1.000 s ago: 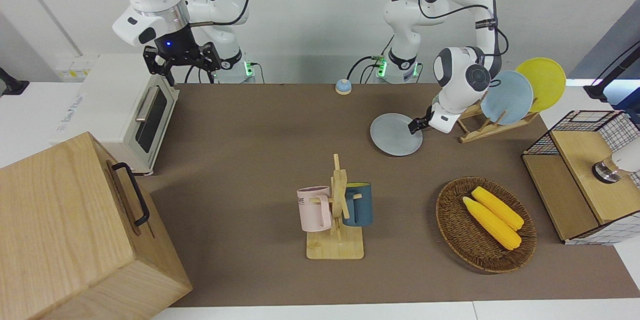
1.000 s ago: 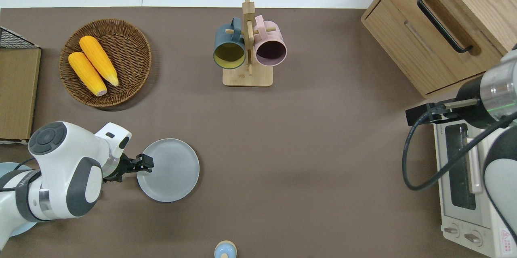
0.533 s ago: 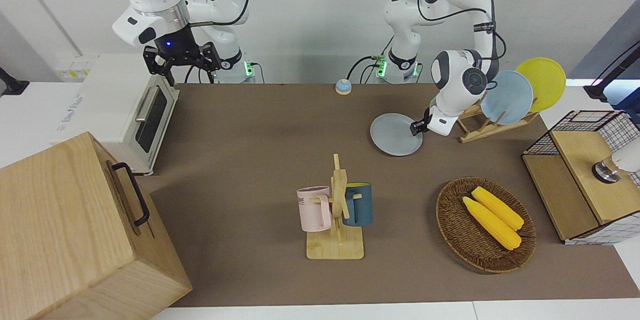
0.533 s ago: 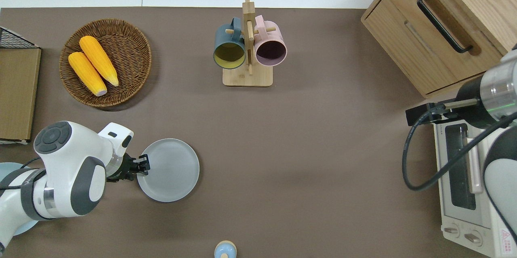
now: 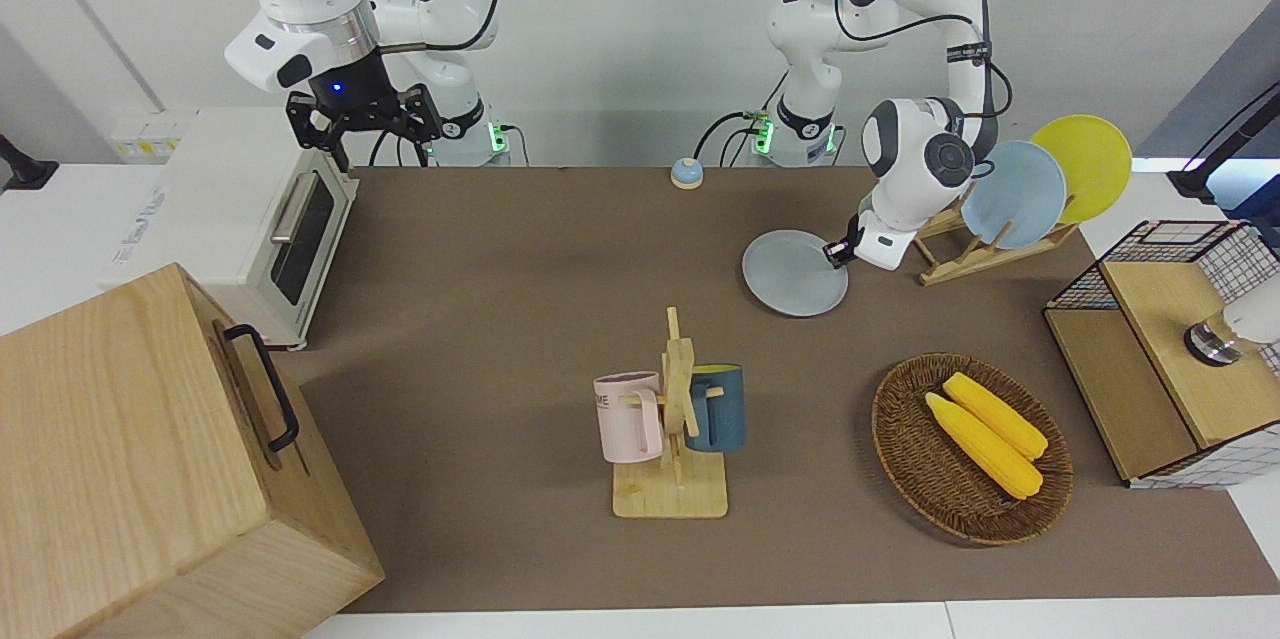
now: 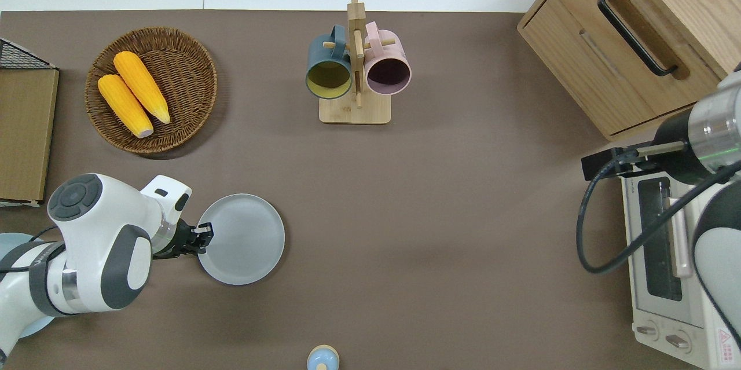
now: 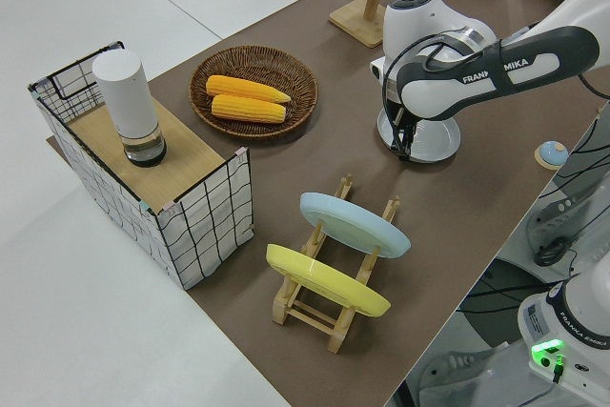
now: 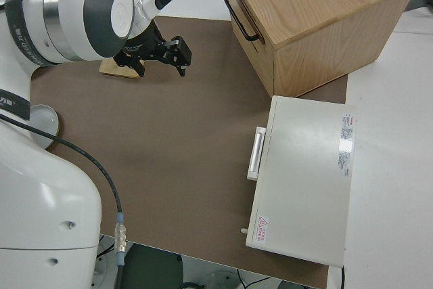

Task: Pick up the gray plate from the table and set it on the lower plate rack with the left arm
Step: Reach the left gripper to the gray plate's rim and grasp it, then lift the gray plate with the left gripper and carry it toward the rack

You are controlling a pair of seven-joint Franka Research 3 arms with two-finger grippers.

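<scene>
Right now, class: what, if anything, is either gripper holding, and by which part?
The left gripper grips the round pale gray plate by its rim edge toward the left arm's end.

The table (image 5: 500,249) is faced from across in the front view and viewed straight down overhead. The mug stand (image 5: 672,439) (image 6: 355,69), at 6 o'clock in front, is shared, lying at 12 overhead.

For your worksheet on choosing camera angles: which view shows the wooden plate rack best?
The left side view: the lower plate rack shows its rails and pegs, with the light blue plate and yellow plate standing in it. The front view shows it half hidden by the left arm. The overhead and right side views miss it.
</scene>
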